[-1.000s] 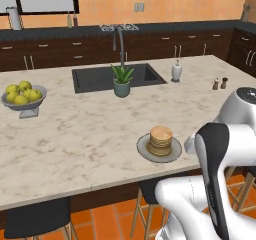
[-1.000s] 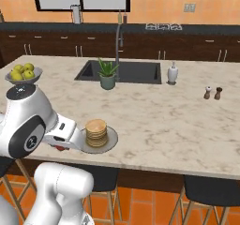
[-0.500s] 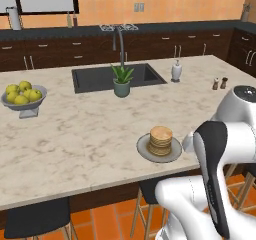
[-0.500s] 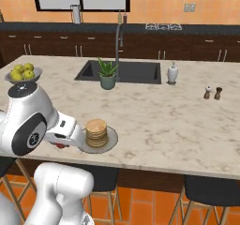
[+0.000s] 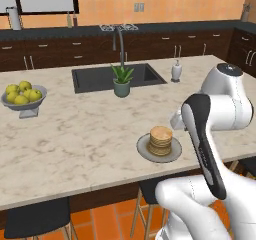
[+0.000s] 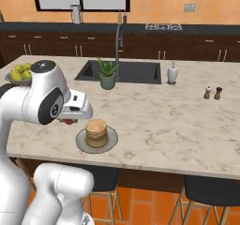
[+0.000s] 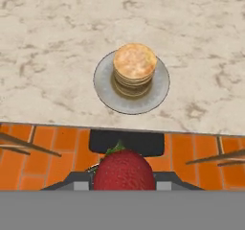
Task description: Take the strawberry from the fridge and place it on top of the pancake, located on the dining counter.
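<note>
Kitchen: sink, faucet, cabinets

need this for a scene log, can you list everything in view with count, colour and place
strawberry: one, bright red, held in the gripper, out past the counter's near edge above the floor
pancake: one golden-tan stack, on the plate
plate: one, grey, near edge of the dining counter
dining counter: one, beige marbled top
sink: one, dark, set in the counter
potted plant: one, green, by the sink's near rim
fruit bowl: one, grey with yellow-green fruit, left end of the counter
soap bottle: one, white, right of the sink
shakers: two, dark, right side of the counter
stools: dark, under the near edge
gripper: one, shut on the strawberry
</note>
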Robot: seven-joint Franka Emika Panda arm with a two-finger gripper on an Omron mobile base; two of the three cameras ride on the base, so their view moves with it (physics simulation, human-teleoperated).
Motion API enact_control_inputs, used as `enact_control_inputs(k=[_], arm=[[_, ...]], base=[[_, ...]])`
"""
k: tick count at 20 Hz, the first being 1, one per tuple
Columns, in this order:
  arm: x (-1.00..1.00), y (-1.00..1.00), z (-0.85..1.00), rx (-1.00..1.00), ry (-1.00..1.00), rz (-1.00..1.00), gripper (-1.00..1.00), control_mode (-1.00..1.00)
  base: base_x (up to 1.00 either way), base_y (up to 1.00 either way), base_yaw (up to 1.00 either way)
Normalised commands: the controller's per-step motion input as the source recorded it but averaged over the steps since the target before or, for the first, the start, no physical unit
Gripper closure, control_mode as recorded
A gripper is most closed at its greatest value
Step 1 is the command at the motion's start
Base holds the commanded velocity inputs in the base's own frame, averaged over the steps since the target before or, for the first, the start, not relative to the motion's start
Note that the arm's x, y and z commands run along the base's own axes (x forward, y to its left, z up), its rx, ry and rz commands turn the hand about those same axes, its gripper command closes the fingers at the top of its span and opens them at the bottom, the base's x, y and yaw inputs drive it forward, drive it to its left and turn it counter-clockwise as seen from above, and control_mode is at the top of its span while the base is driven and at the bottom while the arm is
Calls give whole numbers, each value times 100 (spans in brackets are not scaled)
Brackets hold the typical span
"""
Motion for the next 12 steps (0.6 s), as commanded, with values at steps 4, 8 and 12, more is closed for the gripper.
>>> enact_control_inputs(k=[4,8,12], arm=[[100,3,0,0,-4,0,100,-100],[100,1,-16,0,-2,0,100,-100],[98,0,-61,-1,-1,0,100,-100]], base=[[0,0,0],[0,0,0],[0,0,0]])
